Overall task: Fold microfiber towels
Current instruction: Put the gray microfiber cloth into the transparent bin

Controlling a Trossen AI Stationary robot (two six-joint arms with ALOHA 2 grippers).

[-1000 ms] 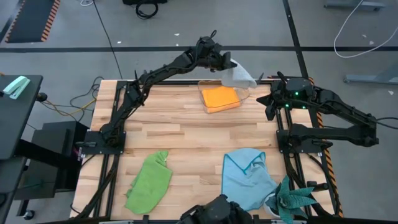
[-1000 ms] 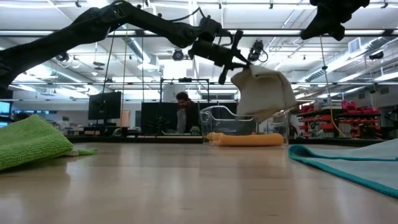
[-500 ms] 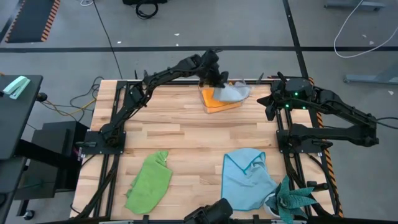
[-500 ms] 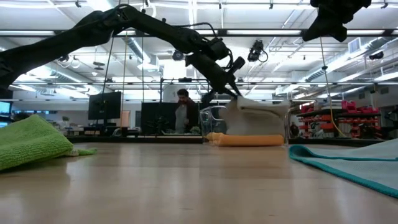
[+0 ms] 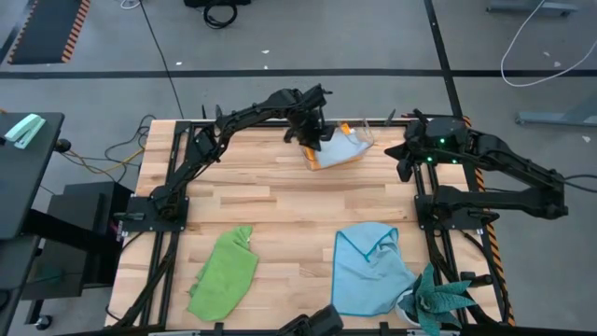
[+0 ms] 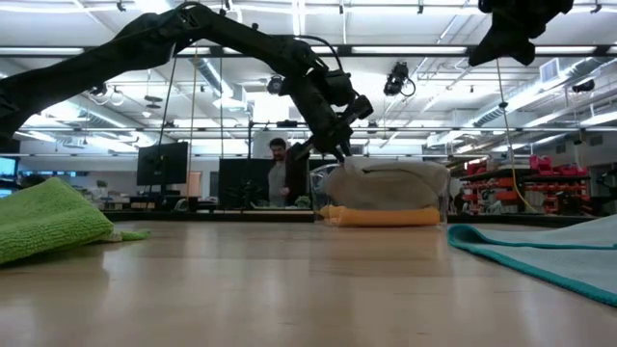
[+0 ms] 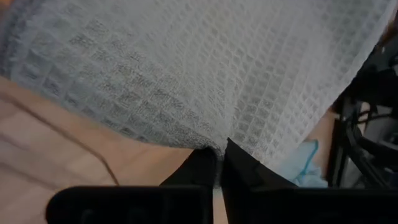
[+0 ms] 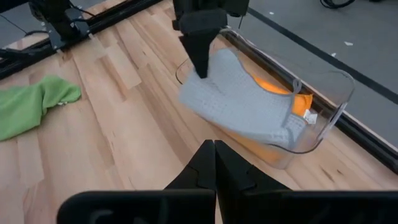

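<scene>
The grey towel (image 5: pixel 347 145) lies folded in the clear plastic box (image 5: pixel 370 136) at the table's far edge, on top of the folded orange towel (image 5: pixel 326 159). My left gripper (image 5: pixel 311 138) stands at the box's left end, shut on the grey towel (image 7: pixel 199 68). My right gripper (image 8: pixel 214 148) hangs shut and with nothing in it above the table's right side, clear of the box. The lime green towel (image 5: pixel 224 273) lies crumpled and the light blue towel (image 5: pixel 371 266) mostly flat, a corner folded over, near the front edge. My left gripper pinches the grey towel's left edge (image 7: pixel 210 144) between its two fingers, which slant downward (image 6: pixel 339 152). One layer or several, I cannot tell. The cloth lies slack away from the fingers, resting on the orange towel (image 8: pixel 281 87) inside the box.
A teal spiky plant (image 5: pixel 443 299) stands at the near right corner beside the light blue towel. Bare wood (image 5: pixel 280 201) spreads across the table's middle. Dark frame rails run along both sides of the table.
My left gripper has come down and toward the near edge, tipping its fingers steeply downward. The grey towel, which hung from it above the box's far right, has been carried down into the box and now lies spread over the orange towel.
</scene>
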